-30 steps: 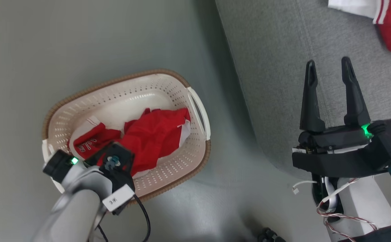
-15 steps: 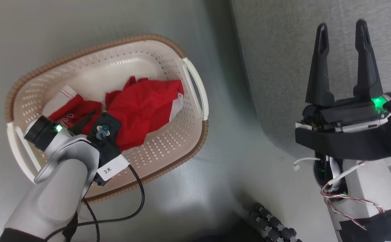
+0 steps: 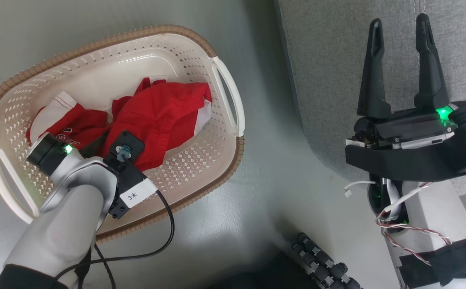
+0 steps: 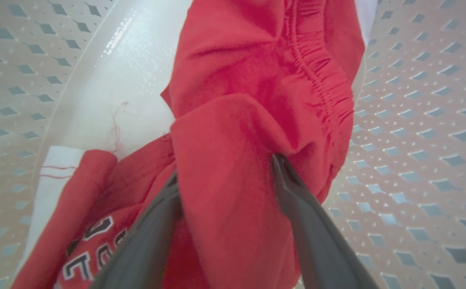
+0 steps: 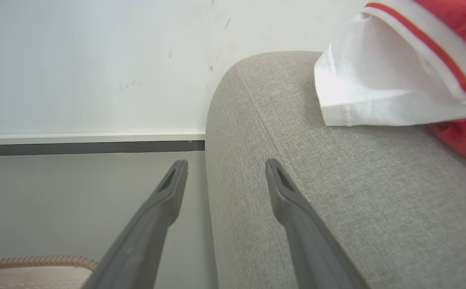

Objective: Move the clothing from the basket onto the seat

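Both grippers' jaws released, red clothing (image 3: 157, 116) heaped in the laundry basket (image 3: 201, 160).
The left gripper (image 4: 225, 167) straddles a red fold; the right gripper (image 3: 398, 21) hovers over the grey sofa (image 3: 329, 60).

I have my left arm (image 3: 64, 228) angled forward and down, wrist bent, with the left gripper (image 4: 225, 167) spread wide. My right gripper (image 3: 398, 22) sits level at the right, fingers pointing ahead and parted.
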{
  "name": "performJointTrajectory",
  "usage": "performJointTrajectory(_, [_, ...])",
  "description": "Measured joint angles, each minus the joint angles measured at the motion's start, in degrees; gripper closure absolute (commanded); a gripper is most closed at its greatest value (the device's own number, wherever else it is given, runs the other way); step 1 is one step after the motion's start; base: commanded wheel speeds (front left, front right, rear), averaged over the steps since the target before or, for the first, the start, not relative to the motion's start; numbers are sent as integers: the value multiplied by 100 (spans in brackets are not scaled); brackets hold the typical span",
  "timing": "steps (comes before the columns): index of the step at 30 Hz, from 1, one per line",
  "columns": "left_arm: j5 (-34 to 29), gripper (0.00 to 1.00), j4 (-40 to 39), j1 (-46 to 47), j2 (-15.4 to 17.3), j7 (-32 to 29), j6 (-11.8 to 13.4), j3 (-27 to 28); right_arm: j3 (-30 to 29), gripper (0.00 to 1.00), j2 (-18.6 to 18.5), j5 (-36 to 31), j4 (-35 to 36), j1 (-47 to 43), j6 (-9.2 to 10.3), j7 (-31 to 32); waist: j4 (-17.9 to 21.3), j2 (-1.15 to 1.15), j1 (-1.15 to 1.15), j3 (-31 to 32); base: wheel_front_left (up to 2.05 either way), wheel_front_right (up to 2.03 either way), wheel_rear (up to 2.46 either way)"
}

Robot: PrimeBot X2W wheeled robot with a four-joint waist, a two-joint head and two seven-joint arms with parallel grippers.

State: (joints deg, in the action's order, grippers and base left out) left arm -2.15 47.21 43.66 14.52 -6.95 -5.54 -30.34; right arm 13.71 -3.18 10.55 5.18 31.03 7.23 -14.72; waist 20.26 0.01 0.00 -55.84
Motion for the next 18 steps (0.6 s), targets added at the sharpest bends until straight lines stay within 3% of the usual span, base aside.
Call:
performJointTrajectory(2, [0,100,51,21,-22,34,7,1,21,0,3,1,-64,30,0,-1,16,0,0,10,0,0,0])
performJointTrajectory(18, [226,100,63,21,-587,1071,-11,-51,90,0,15,-1,-767,138,-1,0,-76,-1,0,619,0,0,0])
